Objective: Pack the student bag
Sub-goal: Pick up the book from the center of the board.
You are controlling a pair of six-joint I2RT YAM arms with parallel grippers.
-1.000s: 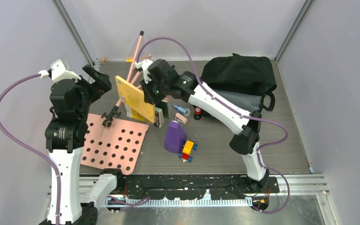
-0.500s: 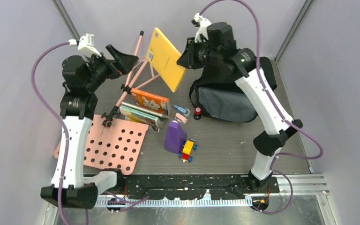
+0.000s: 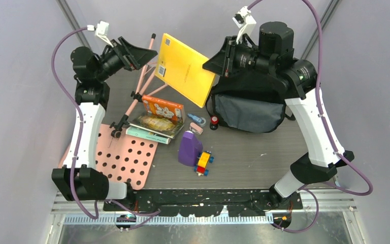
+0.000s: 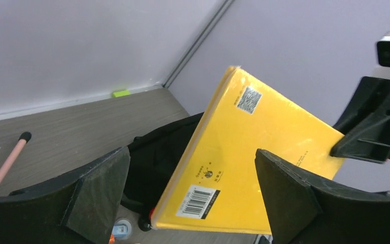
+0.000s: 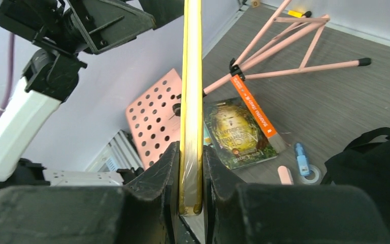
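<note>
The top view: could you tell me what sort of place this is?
Likely a robot lab cell: left arm and right arm bolted to a table, plain walls close around, staged school things like a bag.

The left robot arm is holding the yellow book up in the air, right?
Not quite. It is the right gripper that holds the yellow book up in the air. The right wrist view shows its fingers pinching the book's edge. The left gripper is open and holds nothing.
</note>
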